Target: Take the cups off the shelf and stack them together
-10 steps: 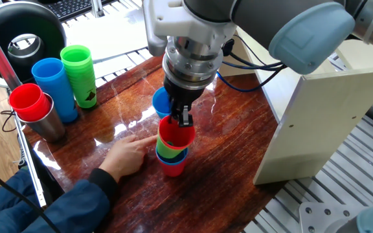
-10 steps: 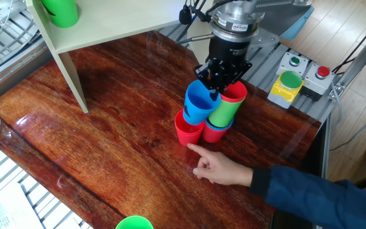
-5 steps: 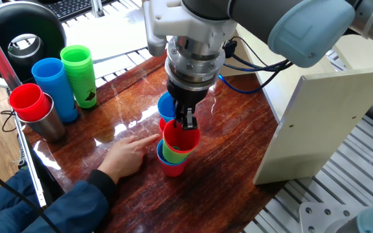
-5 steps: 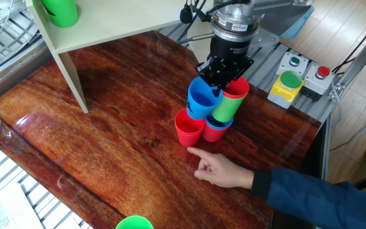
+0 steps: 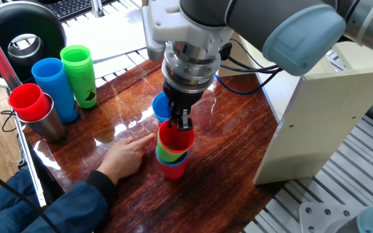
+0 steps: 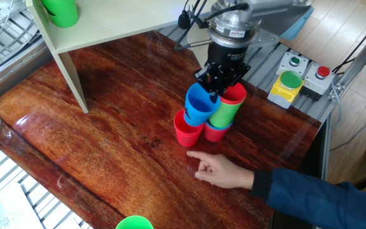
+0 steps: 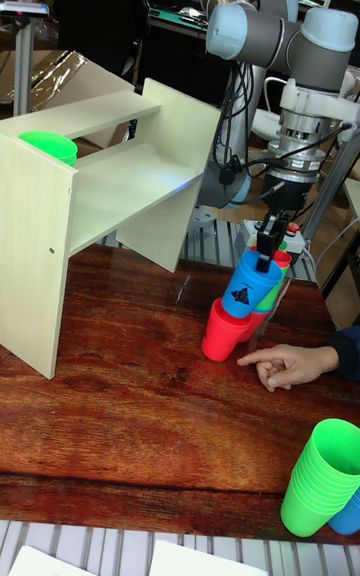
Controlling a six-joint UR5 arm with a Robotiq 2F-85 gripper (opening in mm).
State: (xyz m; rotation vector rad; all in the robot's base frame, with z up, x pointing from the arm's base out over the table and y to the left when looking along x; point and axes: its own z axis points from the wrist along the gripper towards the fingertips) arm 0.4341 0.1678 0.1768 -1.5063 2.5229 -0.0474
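Note:
My gripper (image 5: 182, 120) is shut on the rim of the top red cup (image 5: 175, 138). That cup is nested in a leaning stack of green (image 6: 223, 112), blue and red cups on the table. Right beside it, a blue cup (image 6: 199, 107) with a black logo sits in another red cup (image 6: 187, 132). In the tall fixed view the gripper (image 7: 265, 255) reaches into the blue cup (image 7: 243, 293) at its rim. The cream shelf (image 7: 120, 186) stands to the left with a green cup (image 7: 48, 147) on its upper board. The same green cup (image 6: 59, 11) shows in the other fixed view.
A person's hand (image 5: 125, 155) rests on the table with a finger pointing at the stacks. Tall blue (image 5: 56, 87) and green (image 5: 80, 74) cup columns and a steel tumbler (image 5: 47, 124) holding a red cup stand at the table's corner. A button box (image 6: 291, 83) sits beyond the cups.
The gripper swung slightly one way with the top red cup, then came back; the stack under it leaned along. The person's hand stayed put.

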